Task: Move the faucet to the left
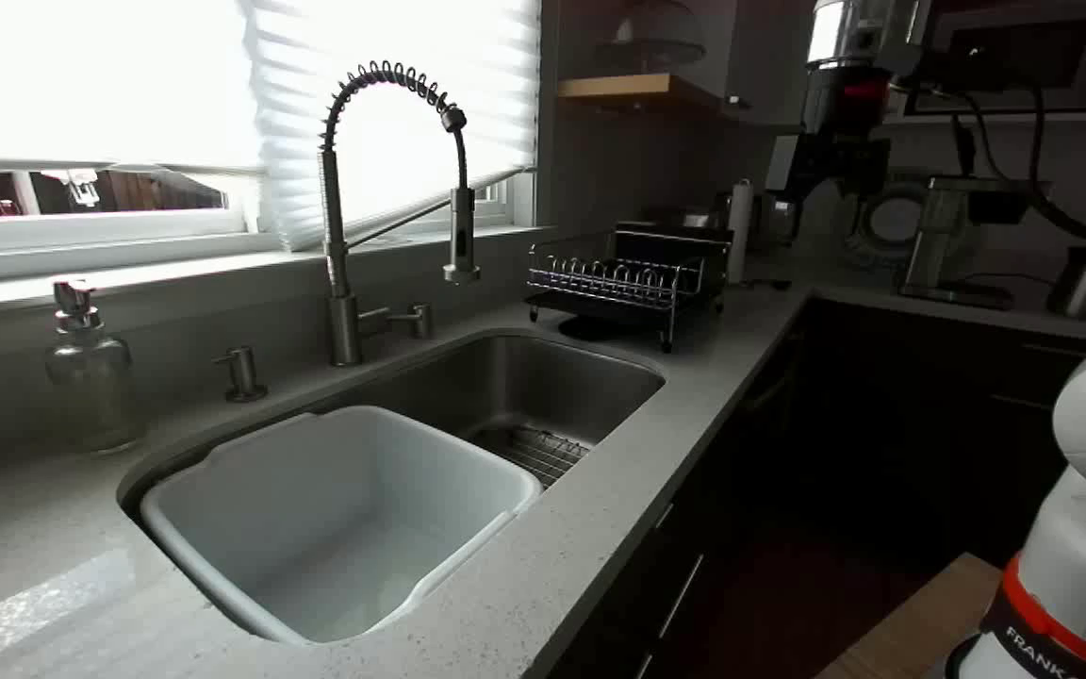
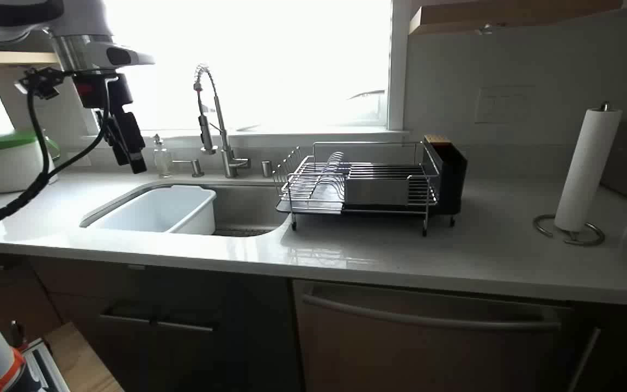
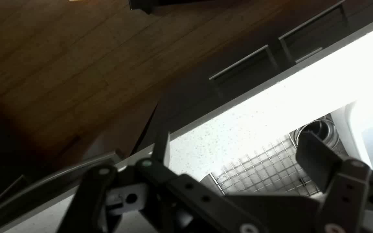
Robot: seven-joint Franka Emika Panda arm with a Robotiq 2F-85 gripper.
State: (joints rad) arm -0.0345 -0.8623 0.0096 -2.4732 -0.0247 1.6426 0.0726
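The tall chrome faucet [image 1: 334, 231] rises from the counter behind the sink in an exterior view. It also shows in an exterior view [image 2: 222, 130]. Its spring hose arches over and the spray head [image 1: 461, 231] hangs above the sink. My gripper [image 3: 236, 145] has its fingers spread wide, with nothing between them, in the wrist view. Counter edge and sink grid lie beyond them. In the exterior views the gripper [image 1: 793, 184] is raised and points down, well apart from the faucet. It also shows upper left of the sink in an exterior view [image 2: 128, 158]. The faucet is out of the wrist view.
A pale plastic tub [image 1: 317, 509] sits in the sink [image 1: 590, 372]. A soap bottle [image 1: 95, 391] and a short dispenser [image 1: 242, 372] stand beside the faucet. A dish rack [image 2: 376, 190] and a paper towel roll [image 2: 588, 169] stand on the counter. A shelf [image 2: 509, 16] juts out above.
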